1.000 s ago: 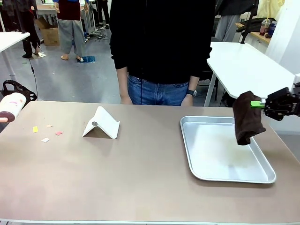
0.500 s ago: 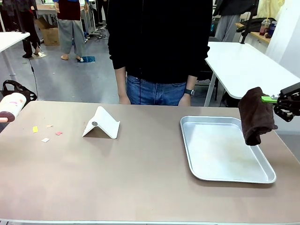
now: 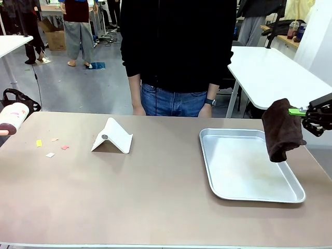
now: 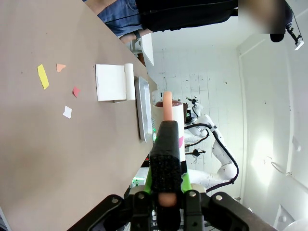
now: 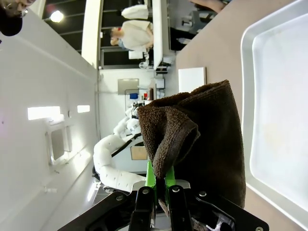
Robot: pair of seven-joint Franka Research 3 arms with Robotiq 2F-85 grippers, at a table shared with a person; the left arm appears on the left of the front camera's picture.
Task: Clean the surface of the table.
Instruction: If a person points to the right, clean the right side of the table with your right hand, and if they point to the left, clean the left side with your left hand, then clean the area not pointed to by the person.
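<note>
The taupe table (image 3: 155, 192) spans the front view. Small paper scraps (image 3: 50, 147) in yellow, pink, red and white lie near its left end. At the left edge a white lint roller (image 3: 13, 116) with a pink core hovers above the tabletop. In the left wrist view my left gripper (image 4: 166, 195) is shut on the roller's black handle (image 4: 166, 154), with the scraps (image 4: 67, 91) ahead of it. My right gripper (image 3: 301, 112) is shut on a dark brown cloth (image 3: 281, 130), which hangs over the right rim of the silver tray (image 3: 207, 155). The cloth (image 5: 207, 134) drapes over the green fingers (image 5: 155, 179).
A white folded stand (image 3: 111, 137) sits left of centre on the table. A person in a black top (image 3: 179, 46) stands at the far edge, hands down. A glossy white table (image 3: 270, 72) stands behind on the right. The tray is bare inside.
My right gripper has carried the brown cloth a little to the right and slightly up, then held about still. The roller, the scraps and the stand have not moved.
</note>
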